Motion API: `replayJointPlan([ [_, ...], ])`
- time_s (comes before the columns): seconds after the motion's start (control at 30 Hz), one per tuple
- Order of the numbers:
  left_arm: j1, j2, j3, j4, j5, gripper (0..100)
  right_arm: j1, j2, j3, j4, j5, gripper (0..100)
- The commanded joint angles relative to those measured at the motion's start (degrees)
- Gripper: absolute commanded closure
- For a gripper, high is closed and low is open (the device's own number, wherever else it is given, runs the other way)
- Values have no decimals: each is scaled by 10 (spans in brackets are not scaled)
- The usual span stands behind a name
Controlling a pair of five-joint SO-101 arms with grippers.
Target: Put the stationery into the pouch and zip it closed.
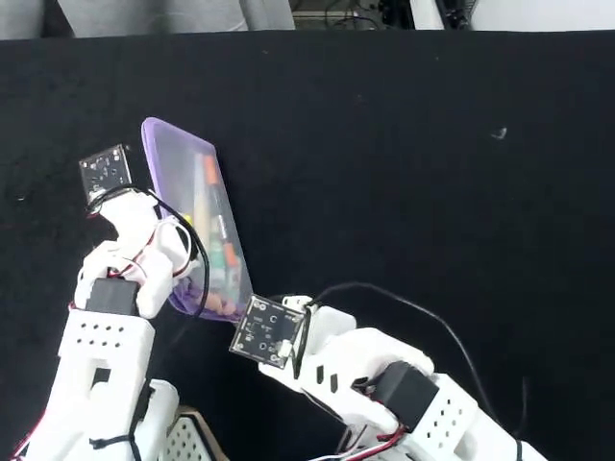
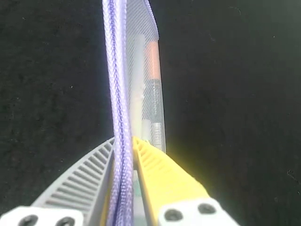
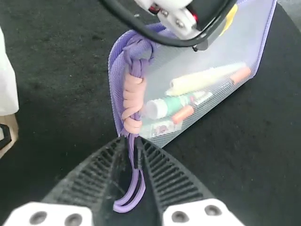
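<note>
Nearest in: right tool [image 3: 134, 141] is clamped tight on the purple pull loop [image 3: 128, 200] at the pouch's near corner, with the loop's tail hanging out behind the pads. A pink cord [image 3: 132, 101] is bunched on that same corner. The pouch [image 1: 173, 154] stands on its long edge on the black table [image 1: 432, 192], angled away between the two arms. The stationery [image 3: 207, 80] is all inside and visible through the clear wall: pens, a marker, orange caps. No loose items on the table, so I'd call loading done. Further along, left tool [image 2: 124, 143] is pinched on the zip edge [image 2: 117, 70] mid-length, bracing the pouch. Beyond it the edge reads as one joined strip out to the far end, so the zip looks mostly run. Can't confirm the near corner is fully closed. What's left, I think: seat the slider, release both.
</note>
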Motion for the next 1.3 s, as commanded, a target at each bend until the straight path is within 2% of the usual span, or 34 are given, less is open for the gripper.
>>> replayJointPlan([
  [0.0,-9,-4,-24,-11,5,971,8,-7,-29,-6,-8,985],
  [0.07,-8,-4,-25,-11,27,971,7,-7,-18,-31,-40,949],
  [0.13,-2,-4,-25,-11,36,971,8,-7,8,-70,-66,850],
  [0.23,18,-4,-25,-10,35,971,4,-7,49,-127,-62,720],
  [0.5,25,-4,-24,-10,35,971,-63,-7,62,-158,-64,812],
  [0.87,27,-4,-25,-12,37,971,-59,0,109,-238,-67,812],
  [1.1,27,-4,-25,-13,37,971,-7,3,89,-237,-104,812],
  [1.27,30,-4,-25,-14,37,971,-7,109,26,-227,-107,812],
])
